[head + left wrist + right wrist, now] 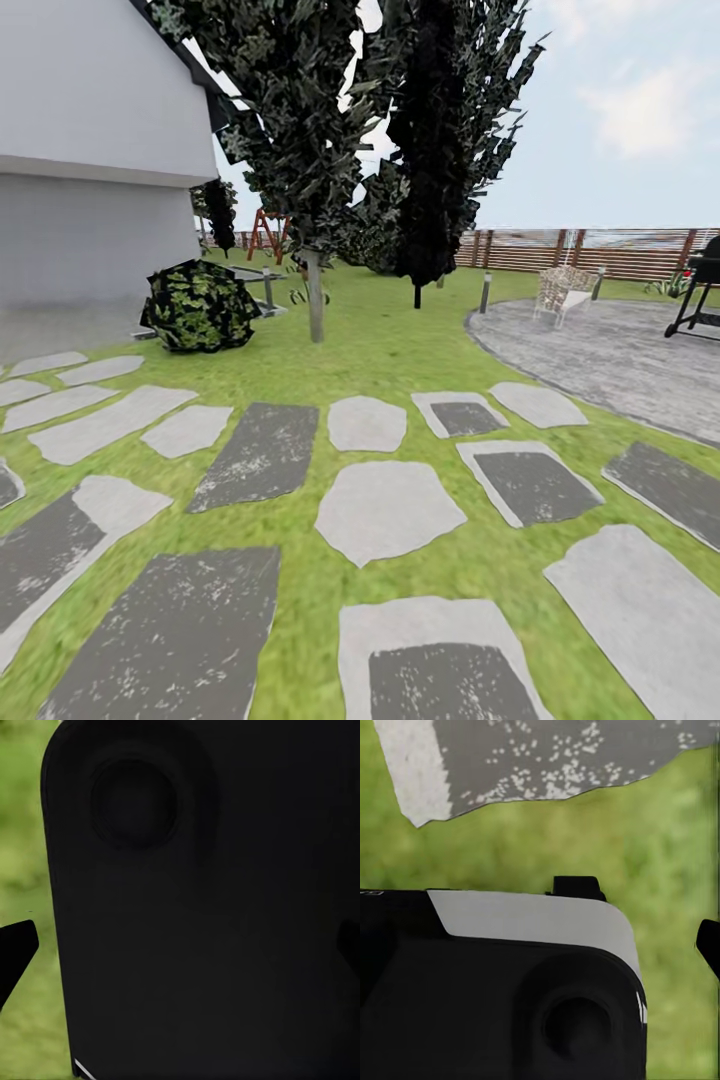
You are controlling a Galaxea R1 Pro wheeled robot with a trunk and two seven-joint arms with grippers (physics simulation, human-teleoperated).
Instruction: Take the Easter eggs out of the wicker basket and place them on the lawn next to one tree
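**Inspector:** Status, largest item first.

**Operator:** I see lawn [400,350] cut by paving slabs [385,505]. House [90,150] at ten o'clock, patio [610,350] at two. A slim tree [315,290] stands at eleven. No basket or eggs sighted.

**Inspector:** Grippers?

**Operator:** Both wrist views are partly blocked by dark robot body; I cannot tell their opening.

**Inspector:** Risks?

**Operator:** In my judgement, wheels catching on slab edges, or driving on blind and missing the basket.

green lawn [400,350] between stepping stones, trees [315,295] beyond
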